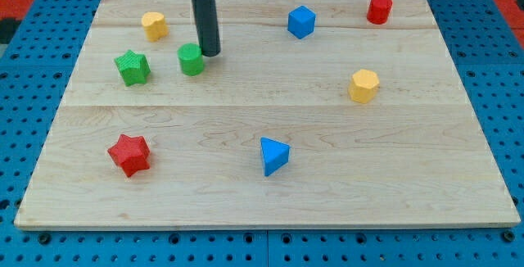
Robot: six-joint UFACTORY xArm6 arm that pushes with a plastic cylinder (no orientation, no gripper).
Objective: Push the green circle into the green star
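The arm came down from the top edge of the frame as a straight dark rod (205, 17), standing almost upright with only a slight lean, its upper part passing out of view past a pale collar at the very top. My tip (210, 54) rested on the wooden surface (270, 193) in the upper left of the frame, touching or just beside the upper right side of the green circle (191, 59); the contact itself could not be made out for certain. This end effector had no jaws to open or close, being a plain rod, and it held nothing. The green circle sat near the green star (133, 67), which lay to its left at about the same level, the two blocks apart with a strip of bare wood between them. A yellow block (154, 25), heart-shaped, stood above and between them, near the surface's upper edge. Farther right along the upper part of the frame were a blue cube-like block (301, 21) and a red cylinder (379, 9). A second yellow block (363, 85), with faceted sides, sat at the middle right. In the lower left lay a red star (129, 154), and near the lower centre a blue triangular block (273, 156), all well apart from my tip.
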